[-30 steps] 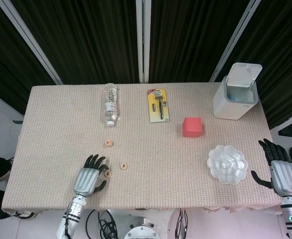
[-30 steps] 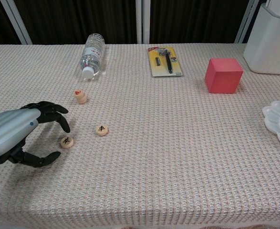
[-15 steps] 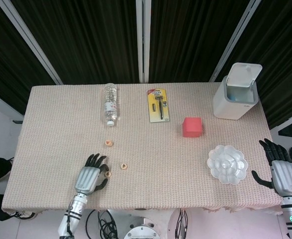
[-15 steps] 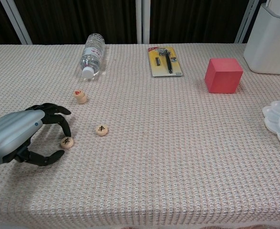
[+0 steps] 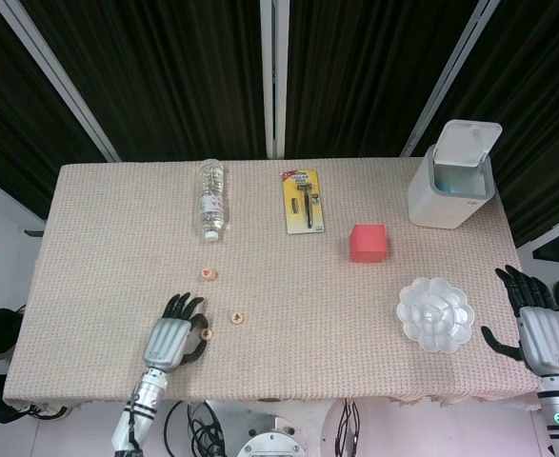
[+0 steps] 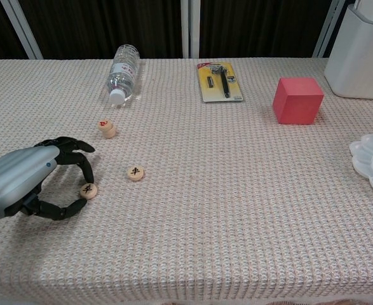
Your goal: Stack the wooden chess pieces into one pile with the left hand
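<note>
While the left hand [image 6: 27, 181] lies low on the near left of the table [image 6: 237, 210], its dark fingers [image 6: 78, 164] curl around the nearest chess piece [image 6: 88, 190], with the thumb closing in from the near side and a fingertip coming down from the far side; both seem to touch the disc, though I cannot tell whether it is truly pinched or lifted off the cloth. I judge the step in hand to be the pickup of this first loose disc. Just beyond and to the right lies a second flat piece [image 6: 135, 172], well clear of the hand. Farther still, toward the water bottle [image 6: 122, 72], stands what looks like a small pile [image 6: 107, 129] with a red character on top; it appears taller than a single disc, but I cannot tell how many it holds. If the grasp is sound, the next move calls for lifting the disc straight up, carrying it over that pile, and setting it down flat and centred so nothing slides off. The right hand [image 5: 544, 328] hangs off the near right edge of the table, fingers spread and holding nothing, beside the white palette [image 5: 435, 313].
</note>
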Controlling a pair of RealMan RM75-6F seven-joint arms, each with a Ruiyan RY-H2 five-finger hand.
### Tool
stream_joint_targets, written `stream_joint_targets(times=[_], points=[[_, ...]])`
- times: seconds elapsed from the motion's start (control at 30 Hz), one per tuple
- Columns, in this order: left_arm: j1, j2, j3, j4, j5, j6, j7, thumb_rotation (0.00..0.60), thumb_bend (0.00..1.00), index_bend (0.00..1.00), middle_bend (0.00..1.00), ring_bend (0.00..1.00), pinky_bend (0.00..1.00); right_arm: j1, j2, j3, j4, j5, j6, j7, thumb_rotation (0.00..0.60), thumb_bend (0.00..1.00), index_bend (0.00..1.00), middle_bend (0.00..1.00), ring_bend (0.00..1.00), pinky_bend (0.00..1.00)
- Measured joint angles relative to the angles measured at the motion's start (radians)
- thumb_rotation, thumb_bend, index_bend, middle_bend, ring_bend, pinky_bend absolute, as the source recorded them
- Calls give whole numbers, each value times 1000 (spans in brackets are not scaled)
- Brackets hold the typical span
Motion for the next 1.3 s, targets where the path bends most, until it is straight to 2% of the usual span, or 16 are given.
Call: stream_joint_targets(times=[0.53, 0.73, 0.87, 1.1, 1.3], points=[[10, 7, -20, -2, 28, 25, -11, 600, 306, 488, 144, 0, 0, -1, 0, 0, 0, -1, 3, 2, 600, 240, 0, 0, 0, 0], [3, 61, -46, -69, 54, 53, 13, 600, 306, 488, 147, 0, 0, -1, 0, 1, 1, 0, 1, 4, 600, 240, 0, 0, 0, 0], [-22, 126, -90, -137, 59, 51, 54, 600, 306, 487, 147, 0, 0, 0, -2, 0, 1, -2, 1, 2, 600, 241, 0, 0, 0, 0], [-99, 185, -179, -178, -20, -58, 75, 600, 306, 485, 147, 0, 0, 4, -6, -1, 1, 2, -8, -9, 600, 240, 0, 0, 0, 0], [-186, 194, -232, -111, -88, -190, 9, 600, 306, 486, 154, 0, 0, 7, -4, 1, 4, 7, -14, 3, 600, 241, 0, 0, 0, 0]])
